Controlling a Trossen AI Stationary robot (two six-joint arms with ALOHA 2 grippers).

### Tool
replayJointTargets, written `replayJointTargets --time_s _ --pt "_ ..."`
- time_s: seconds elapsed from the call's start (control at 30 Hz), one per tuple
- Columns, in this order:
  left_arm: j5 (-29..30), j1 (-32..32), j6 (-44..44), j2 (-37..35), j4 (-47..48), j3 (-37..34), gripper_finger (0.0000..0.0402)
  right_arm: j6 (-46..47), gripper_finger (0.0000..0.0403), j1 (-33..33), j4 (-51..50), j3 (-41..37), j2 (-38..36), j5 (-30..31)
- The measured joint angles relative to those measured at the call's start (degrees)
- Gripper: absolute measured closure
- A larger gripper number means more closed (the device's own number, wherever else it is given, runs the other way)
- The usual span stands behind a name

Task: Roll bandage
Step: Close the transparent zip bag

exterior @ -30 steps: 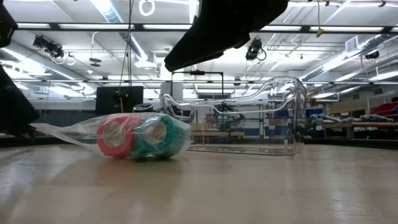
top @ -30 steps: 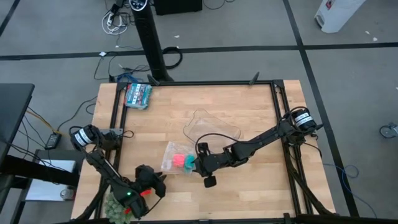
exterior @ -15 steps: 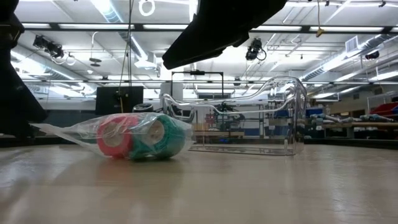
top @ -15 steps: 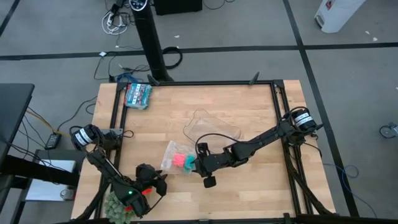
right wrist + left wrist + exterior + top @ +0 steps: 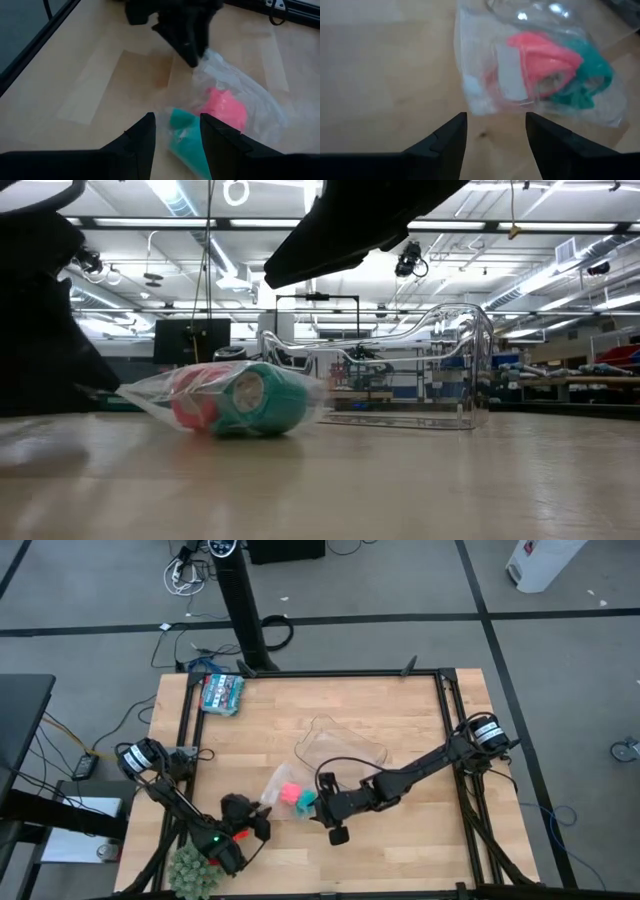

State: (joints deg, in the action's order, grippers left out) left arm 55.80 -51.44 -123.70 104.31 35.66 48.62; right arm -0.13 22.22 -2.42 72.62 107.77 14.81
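Observation:
The bandage (image 5: 540,55) is a bright pink roll inside a clear plastic bag (image 5: 278,787), beside a teal roll (image 5: 590,75). The bag lies flat on the wooden table (image 5: 400,860). My left gripper (image 5: 495,122) is open and low at the bag's near-left end, with the bag's edge (image 5: 475,106) just ahead of the gap between its fingers. My right gripper (image 5: 177,125) is open and hangs above the table on the bag's right side. It points down at the teal roll (image 5: 187,137), well clear of it in the low view. My left gripper has its open fingers at the bag's near-left edge (image 5: 472,102). They come in at a slant from the near left. I cannot tell whether a fingertip (image 5: 192,59) touches the plastic.
A clear plastic container (image 5: 342,745) stands just beyond the bag. A blue and white packet (image 5: 222,693) lies at the far left corner. A green fuzzy object (image 5: 190,868) sits at the near left edge. Black frame rails run along the table's sides.
My left gripper has moved right and away from the near edge, sinking toward the bag's left end. The bag's left end has drawn in toward the rolls. The bag has turned, so in the low view the pink roll now sits partly behind the teal one.

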Motion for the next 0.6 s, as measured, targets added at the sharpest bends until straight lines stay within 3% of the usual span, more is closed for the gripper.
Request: replayJointTargets --time_s 0.6 --pt "7.6 2.8 0.3 0.0 5.3 -0.1 0.0193 2.1 0.0254 0.1 -0.4 0.0 0.0 0.1"
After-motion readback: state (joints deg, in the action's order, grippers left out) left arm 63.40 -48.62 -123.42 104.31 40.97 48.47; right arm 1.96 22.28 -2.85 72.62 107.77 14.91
